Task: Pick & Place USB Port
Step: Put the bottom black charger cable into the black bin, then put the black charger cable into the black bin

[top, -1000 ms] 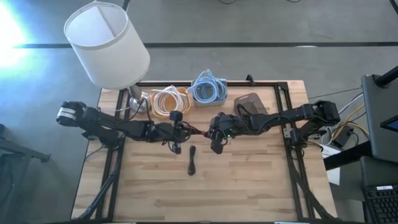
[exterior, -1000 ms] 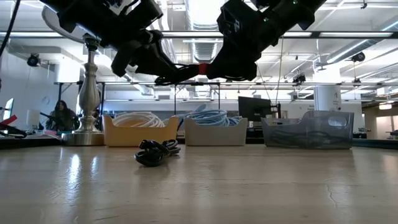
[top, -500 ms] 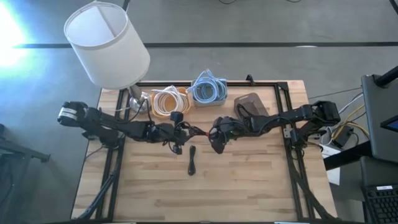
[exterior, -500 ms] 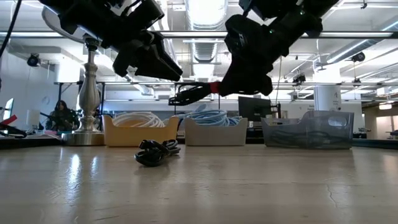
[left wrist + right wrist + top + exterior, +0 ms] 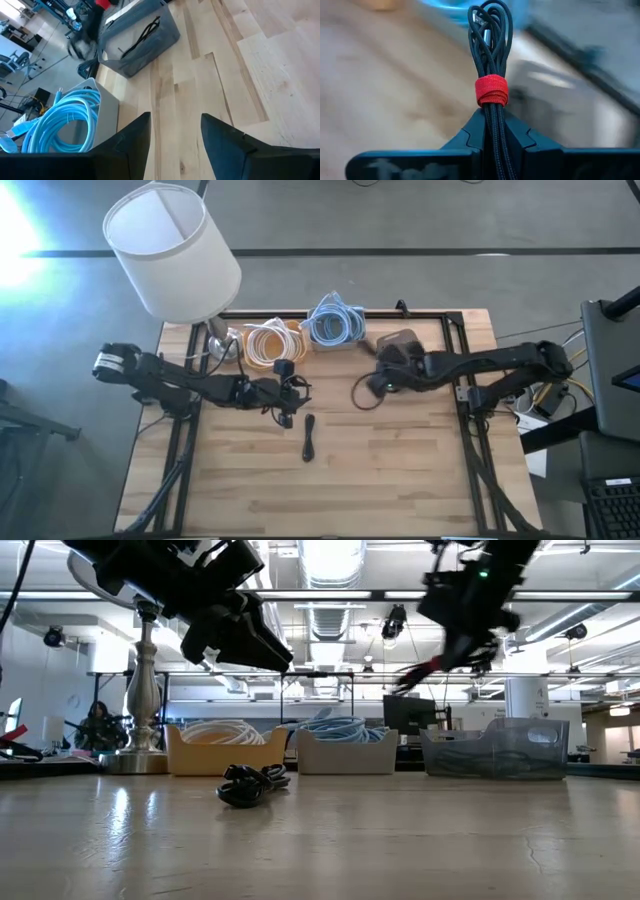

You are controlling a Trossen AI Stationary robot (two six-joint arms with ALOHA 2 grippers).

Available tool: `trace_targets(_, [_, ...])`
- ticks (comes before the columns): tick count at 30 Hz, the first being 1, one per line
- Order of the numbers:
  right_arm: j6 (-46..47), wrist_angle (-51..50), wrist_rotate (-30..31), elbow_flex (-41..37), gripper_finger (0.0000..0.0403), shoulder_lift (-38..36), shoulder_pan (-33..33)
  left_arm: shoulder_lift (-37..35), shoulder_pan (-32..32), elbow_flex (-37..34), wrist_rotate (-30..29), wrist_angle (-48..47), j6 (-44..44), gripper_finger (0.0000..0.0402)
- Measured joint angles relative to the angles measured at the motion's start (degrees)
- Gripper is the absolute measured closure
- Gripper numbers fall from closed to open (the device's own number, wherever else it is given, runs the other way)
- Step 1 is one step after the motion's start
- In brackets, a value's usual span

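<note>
Right tool [image 5: 492, 145] clenched on a bundled black USB cable with a red wrap band [image 5: 491, 90], fingers pinching it just below the band, coil loops sticking out past the tips. In the high view the right tool [image 5: 385, 383] sits above the wooden slatted surface [image 5: 400, 470], near the grey translucent plastic bin [image 5: 403, 342]; the cable [image 5: 362, 393] hangs off it toward the middle. Left tool [image 5: 175, 137] released, fingers spread, nothing between them, hovering mid-surface [image 5: 290, 395]. Second black cable bundle [image 5: 309, 437] lies flat on the surface, close to the left tool. Along the back: tan bin with white cable coil [image 5: 268, 342], bin with light blue cable coil [image 5: 335, 325], lamp with white cylindrical shade [image 5: 170, 250].
</note>
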Motion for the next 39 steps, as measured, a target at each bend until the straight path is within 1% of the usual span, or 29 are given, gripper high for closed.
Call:
trace_targets(2, [3.89, -5.62, 3.2, -0.87, 0.0374, -2.07, -0.88, 0.0, 0.0, 0.0, -0.02, 0.0, -0.04, 0.0225])
trace_targets(5, [10.38, -9.36, 3.42, -3.69, 0.0374, -4.91, -3.05, 0.0, 0.0, 0.0, -0.02, 0.0, -0.09, 0.0225])
trace_targets(8, [11.97, -7.74, 2.25, -7.76, 0.0374, -6.72, -4.74, 0.0, 0.0, 0.0, -0.02, 0.0, -0.09, 0.0225])
trace_targets(13, [11.83, 0.89, -4.02, -14.9, 0.0374, -7.2, -6.85, 0.0, 0.0, 0.0, -0.02, 0.0, -0.08, 0.0225])
trace_targets(16, [11.04, 3.67, -3.9, -17.86, 0.0374, -6.22, -7.53, -0.02, 0.0, 0.0, -0.02, 0.0, 0.11, 0.0225])
trace_targets(19, [11.18, 3.63, -1.1, -19.42, 0.0374, -5.2, -8.64, -0.02, 0.0, 0.0, -0.02, 0.0, 0.13, 0.0225])
trace_targets(22, [11.25, 3.64, -0.86, -19.78, 0.0372, -4.54, -10.23, -0.02, 0.0, 0.0, -0.04, 0.0, 0.16, 0.0225])
trace_targets(27, [9.96, 3.81, -0.89, -19.78, 0.0346, -4.02, -11.99, -0.02, 0.0, 0.0, -0.04, 0.02, 1.01, 0.0225])
trace_targets(34, [9.51, 3.81, -0.89, -19.78, 0.0296, -3.89, -12.04, -0.04, 0.22, 0.0, -0.04, 0.02, 1.11, 0.0225])
trace_targets(39, [9.3, 3.8, -0.91, -18.08, 0.0273, -3.89, -12.02, -0.04, 0.24, 0.0, -0.04, 0.02, 1.11, 0.0225])
